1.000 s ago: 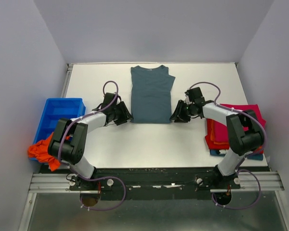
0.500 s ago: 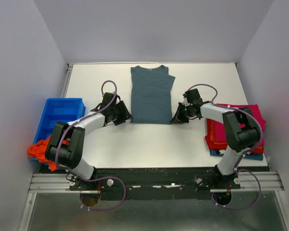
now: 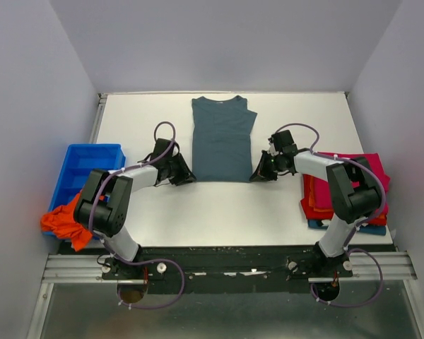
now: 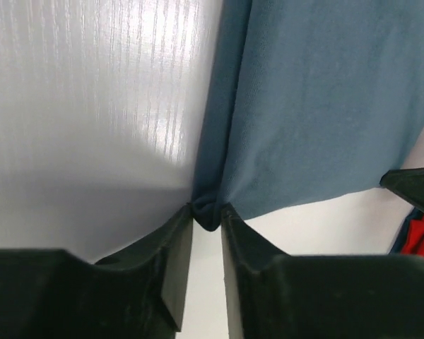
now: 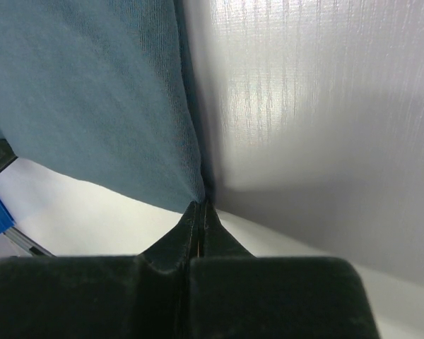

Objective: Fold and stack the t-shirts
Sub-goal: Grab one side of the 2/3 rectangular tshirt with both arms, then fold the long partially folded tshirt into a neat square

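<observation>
Grey-blue t-shirt (image 3: 222, 141): lies flat on the white table (image 3: 219, 212), centre to far side, neckline away from the arms and hem towards them. It is folded lengthwise into a narrow panel, with one flap standing out at the far right edge. The surface is smooth, with no marked creases.

Left gripper (image 3: 186, 173): low at the near left hem corner. The left wrist view shows the fingers close together, with that corner bunched into a small lump between the tips and touching both; it is pinching the corner.

Right gripper (image 3: 258, 174): low at the near right hem corner. The right wrist view shows its fingers pressed together, the cloth edge ending right at the tips. Whether any cloth is caught between them cannot be made out.

Surroundings: a blue bin (image 3: 85, 173) stands on the table at its left edge, and a crumpled orange t-shirt (image 3: 60, 220) hangs over its near end. At the table's right edge there is a stack, a magenta-pink t-shirt (image 3: 360, 164) on top of a red t-shirt (image 3: 316, 201).

Obstructions: the right arm crosses the stack and hides its middle. The left arm's elbow covers part of the orange cloth. A dark sliver under the stack is too small to identify.
</observation>
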You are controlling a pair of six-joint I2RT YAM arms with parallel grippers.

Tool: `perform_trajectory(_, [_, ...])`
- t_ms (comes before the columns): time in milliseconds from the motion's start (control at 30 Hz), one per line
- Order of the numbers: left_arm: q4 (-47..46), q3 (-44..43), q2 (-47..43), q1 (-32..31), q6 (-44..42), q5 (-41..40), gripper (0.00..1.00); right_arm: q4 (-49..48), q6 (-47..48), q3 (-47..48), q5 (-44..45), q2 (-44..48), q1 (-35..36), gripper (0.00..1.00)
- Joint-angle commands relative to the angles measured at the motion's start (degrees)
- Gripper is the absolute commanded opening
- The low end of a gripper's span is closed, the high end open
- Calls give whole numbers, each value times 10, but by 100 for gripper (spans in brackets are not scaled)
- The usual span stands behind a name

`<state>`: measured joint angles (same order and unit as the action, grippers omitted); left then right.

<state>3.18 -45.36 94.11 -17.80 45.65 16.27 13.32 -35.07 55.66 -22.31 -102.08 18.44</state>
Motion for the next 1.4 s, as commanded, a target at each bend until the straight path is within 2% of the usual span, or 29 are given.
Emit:
perform_trajectory(0, [-20,-10,29,-4,4,20,31,2,4,6,6,1,4,1])
perform_trajectory(67, [-28,-10,35,-4,6,27,23,3,5,6,4,4,4,1])
perform_trajectory(200, [-48,-10,30,-8,3,25,0,8,7,8,2,10,4,1])
perform_trajectory(367, [-3,-2,-15,-8,-10,-8,0,21,12,3,2,36,3,1])
perform_trajectory(600, [81,26,-122,-13,-37,-17,0,64,45,-48,-1,134,3,1])
perform_trajectory(867, [154,90,-288,-66,-7,-21,0,142,60,-158,-8,357,5,1])
perform_trajectory(1067, [202,74,-390,-87,36,-23,0,226,61,-127,45,484,5,1])
perform_trajectory(1200, [215,9,-377,-84,17,-49,0,246,65,-60,101,458,3,1])
perform_trajectory(1367, [164,-73,-282,-78,8,-77,0,225,49,12,108,344,-19,1])
